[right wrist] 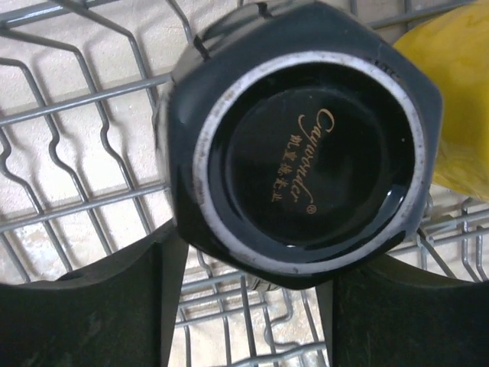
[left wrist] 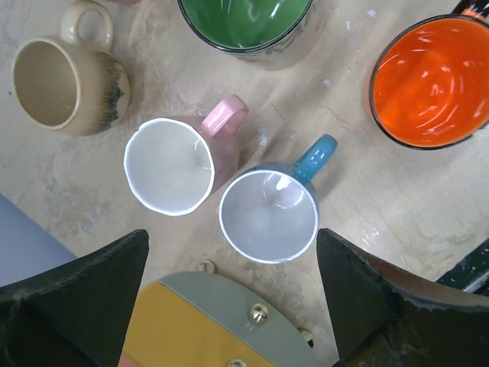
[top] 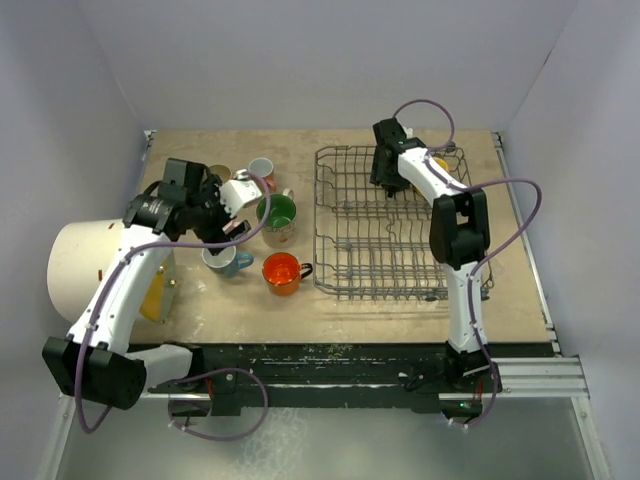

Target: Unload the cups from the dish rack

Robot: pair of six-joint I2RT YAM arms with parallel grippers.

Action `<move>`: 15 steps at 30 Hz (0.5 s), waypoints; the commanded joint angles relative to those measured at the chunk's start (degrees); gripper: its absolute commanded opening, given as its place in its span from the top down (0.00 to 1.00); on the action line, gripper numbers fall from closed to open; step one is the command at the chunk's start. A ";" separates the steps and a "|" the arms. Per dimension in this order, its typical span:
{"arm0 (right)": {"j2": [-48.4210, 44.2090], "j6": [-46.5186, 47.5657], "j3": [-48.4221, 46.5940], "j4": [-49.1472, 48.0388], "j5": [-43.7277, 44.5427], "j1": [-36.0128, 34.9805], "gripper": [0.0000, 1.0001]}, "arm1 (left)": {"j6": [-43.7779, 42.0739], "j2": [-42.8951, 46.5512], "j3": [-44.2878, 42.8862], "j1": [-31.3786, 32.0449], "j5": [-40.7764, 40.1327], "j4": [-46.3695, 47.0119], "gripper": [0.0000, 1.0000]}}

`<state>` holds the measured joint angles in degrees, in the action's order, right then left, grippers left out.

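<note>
My left gripper is open and empty, well above the blue mug and the pink mug, which stand upright on the table. The tan mug, the cream mug with green inside and the orange mug stand around them. In the top view the left gripper is over this group, left of the dish rack. My right gripper reaches into the rack's far end. Its jaws straddle the upturned black mug, which hides the fingertips. A yellow mug lies beside it.
A big cream cylinder lies at the table's left edge, with a yellow and grey piece beside it. A salmon mug stands behind the group. The rack's wire tines surround the black mug.
</note>
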<state>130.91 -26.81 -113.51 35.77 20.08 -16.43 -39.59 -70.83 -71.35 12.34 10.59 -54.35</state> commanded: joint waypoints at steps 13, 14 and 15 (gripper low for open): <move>-4.37 1.58 5.34 -9.60 5.73 0.17 0.78 | 2.74 5.76 -11.46 -0.47 3.89 -10.16 0.01; -4.74 1.58 5.40 -9.69 6.01 0.17 0.84 | 3.09 6.18 -11.85 -0.47 3.73 -10.23 0.01; -5.10 1.58 4.96 -9.44 6.17 0.17 0.91 | 3.54 6.61 -12.14 -0.52 3.59 -10.29 0.01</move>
<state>131.20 -26.41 -108.62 29.26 23.00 -16.45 -38.09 -67.00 -79.94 12.29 13.43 -63.48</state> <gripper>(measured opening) 0.204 0.992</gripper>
